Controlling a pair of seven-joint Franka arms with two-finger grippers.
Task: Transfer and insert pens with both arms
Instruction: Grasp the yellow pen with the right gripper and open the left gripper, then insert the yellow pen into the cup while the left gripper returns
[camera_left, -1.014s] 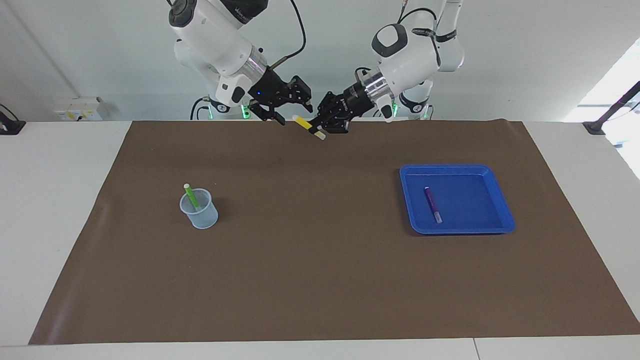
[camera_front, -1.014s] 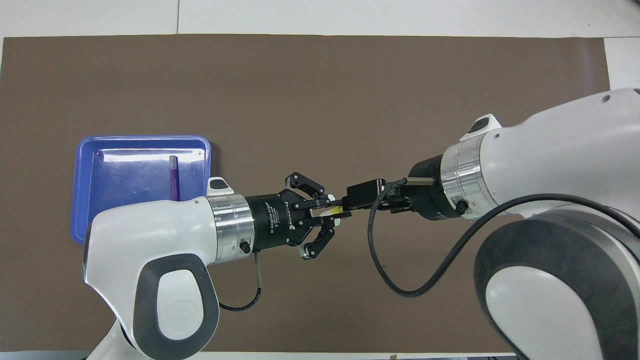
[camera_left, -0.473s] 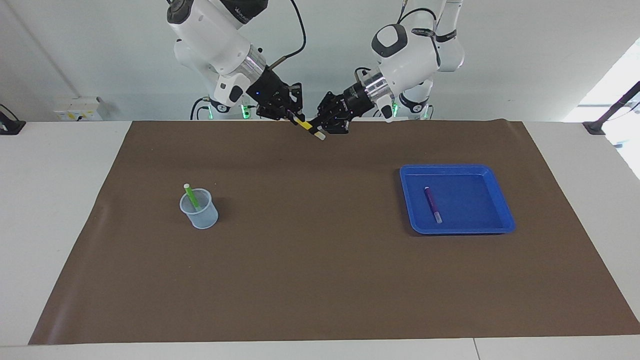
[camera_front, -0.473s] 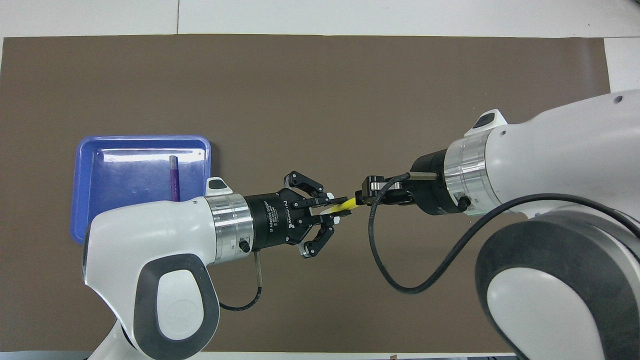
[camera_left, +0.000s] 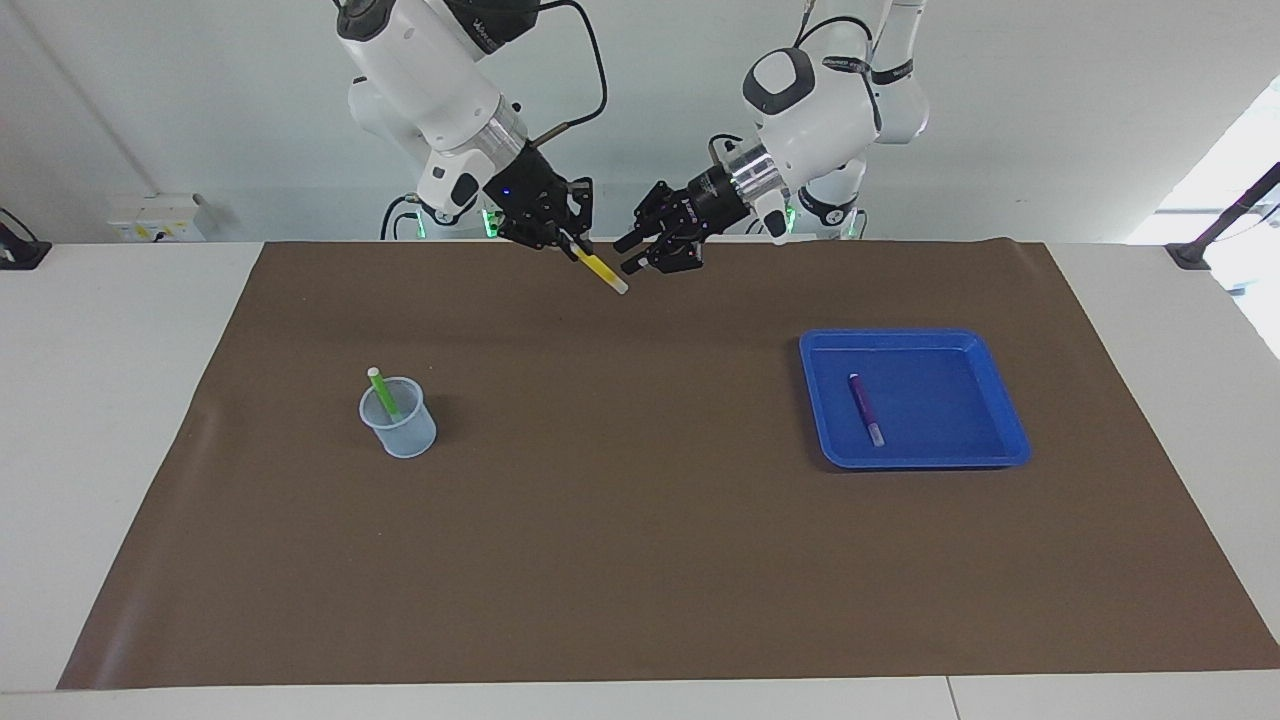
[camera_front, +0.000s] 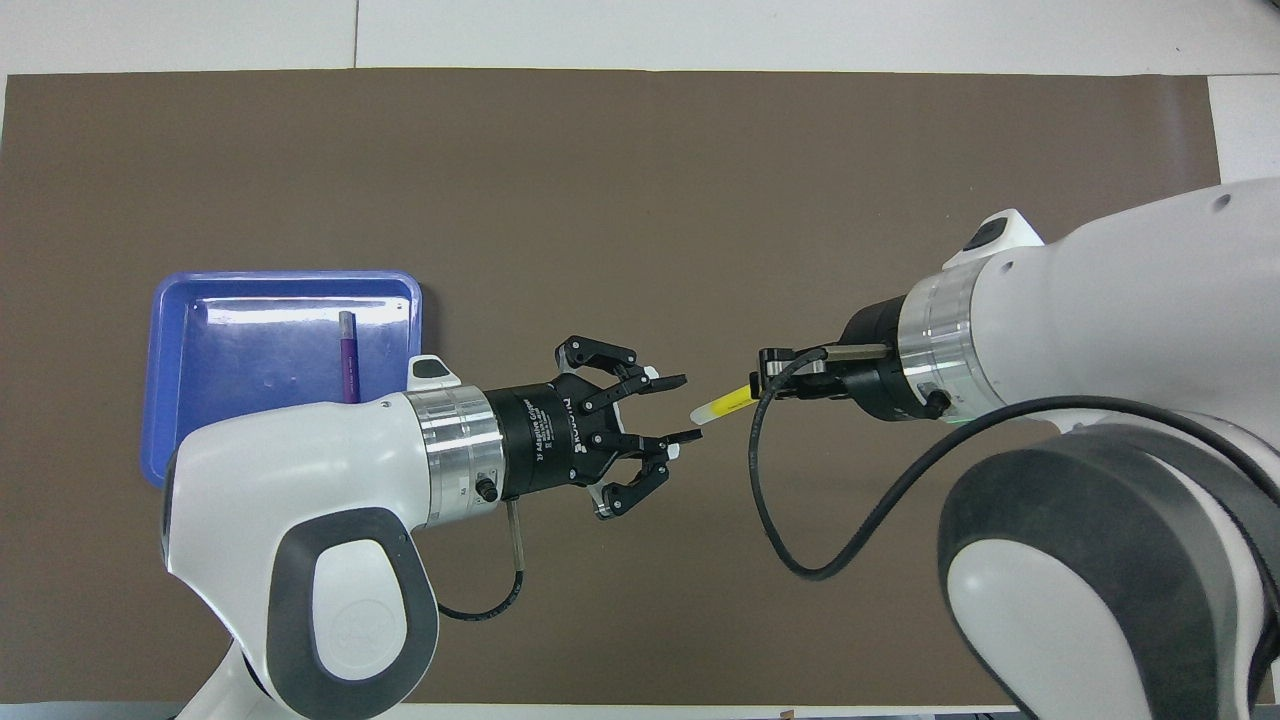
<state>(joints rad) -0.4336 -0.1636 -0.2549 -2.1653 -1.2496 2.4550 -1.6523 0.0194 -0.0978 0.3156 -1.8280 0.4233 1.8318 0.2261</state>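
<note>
My right gripper (camera_left: 566, 243) is shut on the yellow pen (camera_left: 602, 272) and holds it in the air over the middle of the mat, pale end pointing down toward my left gripper. In the overhead view the pen (camera_front: 725, 404) sticks out of the right gripper (camera_front: 765, 378). My left gripper (camera_left: 626, 257) is open and empty, just clear of the pen's pale tip; it shows open in the overhead view (camera_front: 690, 408). The green pen (camera_left: 380, 389) stands in a clear cup (camera_left: 402, 433). The purple pen (camera_left: 866, 408) lies in the blue tray (camera_left: 985, 400).
A brown mat (camera_left: 640, 560) covers the table. The tray (camera_front: 250, 335) with the purple pen (camera_front: 347, 355) lies toward the left arm's end. The cup stands toward the right arm's end and is hidden under the right arm in the overhead view.
My right gripper closed on the yellow pen. My left gripper then opened and let it go. The right gripper has drawn the pen a little away toward its own end.
</note>
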